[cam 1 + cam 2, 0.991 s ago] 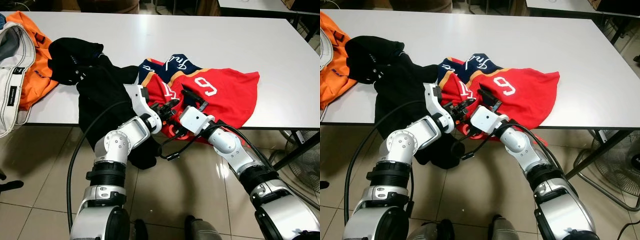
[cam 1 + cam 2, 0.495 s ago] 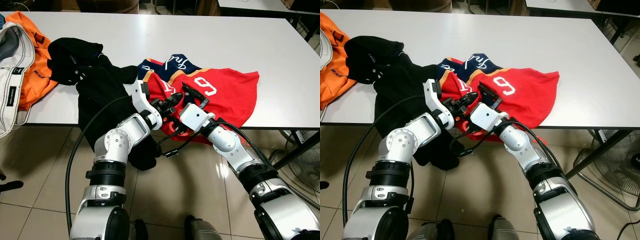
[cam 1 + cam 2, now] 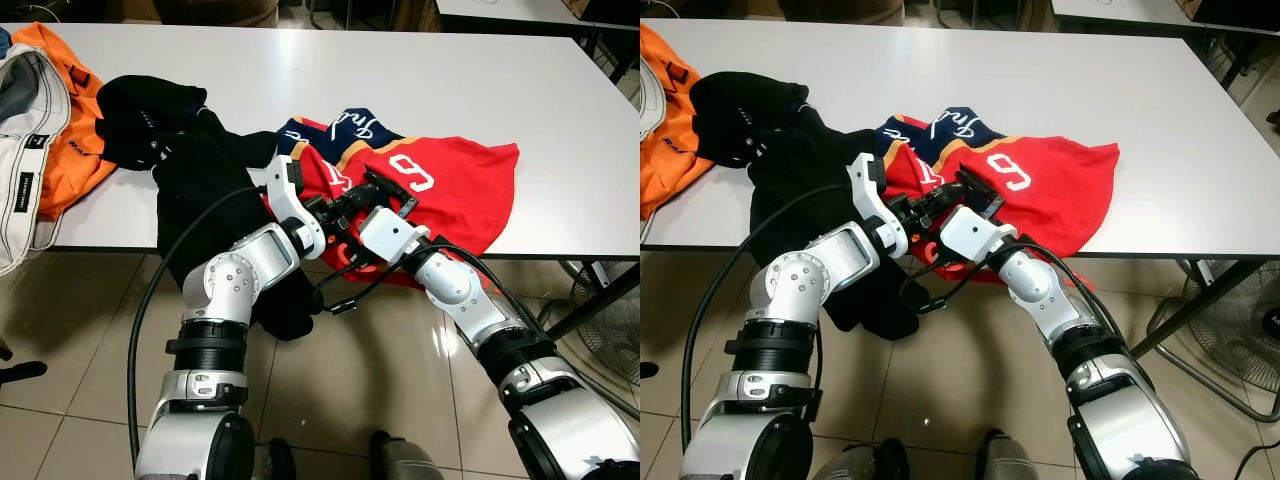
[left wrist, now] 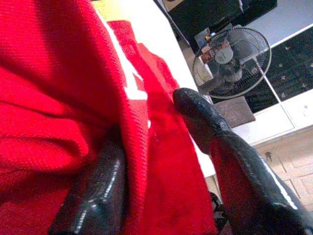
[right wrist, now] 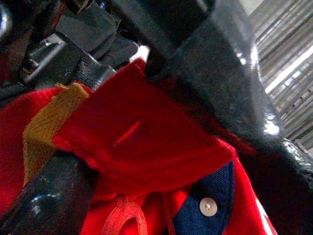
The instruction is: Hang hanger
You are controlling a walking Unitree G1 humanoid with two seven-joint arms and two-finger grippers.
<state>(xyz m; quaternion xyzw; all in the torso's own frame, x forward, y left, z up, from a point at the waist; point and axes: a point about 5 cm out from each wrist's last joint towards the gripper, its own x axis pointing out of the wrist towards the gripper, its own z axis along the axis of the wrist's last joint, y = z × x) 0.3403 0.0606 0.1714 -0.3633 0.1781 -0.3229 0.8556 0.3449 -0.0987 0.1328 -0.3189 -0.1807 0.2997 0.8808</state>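
A red jersey (image 3: 440,185) with navy and gold trim lies crumpled at the near edge of the white table (image 3: 450,60). Both grippers meet at its near left corner. My left gripper (image 3: 335,208) reaches onto the cloth, and the left wrist view has red fabric lying in the wide gap between its fingers (image 4: 98,191). My right gripper (image 3: 345,240) is just below it, shut on a red flap of the jersey (image 5: 142,147) that has a buttonhole. A red-orange loop (image 3: 345,258) hangs under the grippers; I cannot tell whether it is a hanger.
A black garment (image 3: 200,170) droops over the table edge by my left arm. Orange clothing (image 3: 75,140) and a pale jacket (image 3: 25,150) lie at the far left. A fan (image 3: 610,300) stands on the tiled floor at the right.
My left gripper has risen and pushed further onto the jersey. The right gripper has hardly moved, with the flap in it.
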